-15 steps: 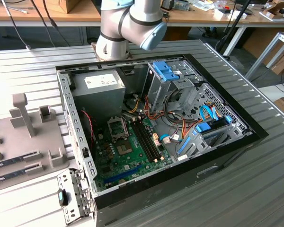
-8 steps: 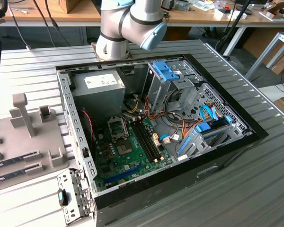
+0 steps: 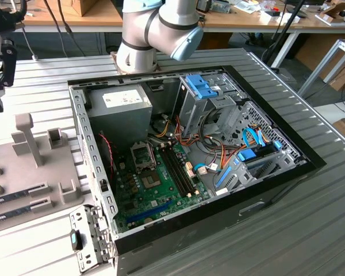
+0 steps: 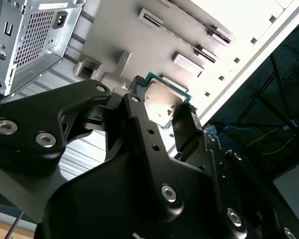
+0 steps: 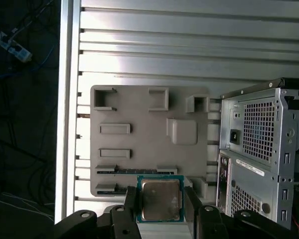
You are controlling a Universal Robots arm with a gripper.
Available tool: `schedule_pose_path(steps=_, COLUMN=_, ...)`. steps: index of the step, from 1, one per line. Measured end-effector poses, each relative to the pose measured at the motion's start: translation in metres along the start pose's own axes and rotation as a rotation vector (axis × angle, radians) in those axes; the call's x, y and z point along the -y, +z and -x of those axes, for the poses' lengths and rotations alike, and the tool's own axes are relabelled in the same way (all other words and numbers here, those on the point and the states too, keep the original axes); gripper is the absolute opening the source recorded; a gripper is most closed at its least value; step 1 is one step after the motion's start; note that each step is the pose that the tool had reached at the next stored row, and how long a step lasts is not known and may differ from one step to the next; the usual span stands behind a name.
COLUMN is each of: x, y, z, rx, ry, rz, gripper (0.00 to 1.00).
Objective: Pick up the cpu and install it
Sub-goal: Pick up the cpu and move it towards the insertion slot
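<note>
The cpu is a small square chip with a silvery top and a thin green rim. My gripper is shut on it, one black finger against each of two opposite edges. In both wrist views the chip hangs in the air above the grey fixture plate, beside the computer case. In the exterior view the case lies open, with the green motherboard inside and its metal-framed socket near the power supply.
The grey fixture plate sits at the exterior view's left, with upright posts and long narrow memory sticks in its slots. Drive cages with blue parts and loose cables fill the case's far side. The arm's base stands behind the case.
</note>
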State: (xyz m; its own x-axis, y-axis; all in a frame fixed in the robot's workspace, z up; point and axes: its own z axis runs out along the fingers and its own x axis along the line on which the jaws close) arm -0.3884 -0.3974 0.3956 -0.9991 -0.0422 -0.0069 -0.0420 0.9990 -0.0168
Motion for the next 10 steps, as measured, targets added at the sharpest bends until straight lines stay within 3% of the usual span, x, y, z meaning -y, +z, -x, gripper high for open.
schedule_pose_path(steps=10, x=0.0009, y=0.0001, z=0.0199, rx=-0.0001, ry=0.0, rz=-0.0001, gripper=0.47)
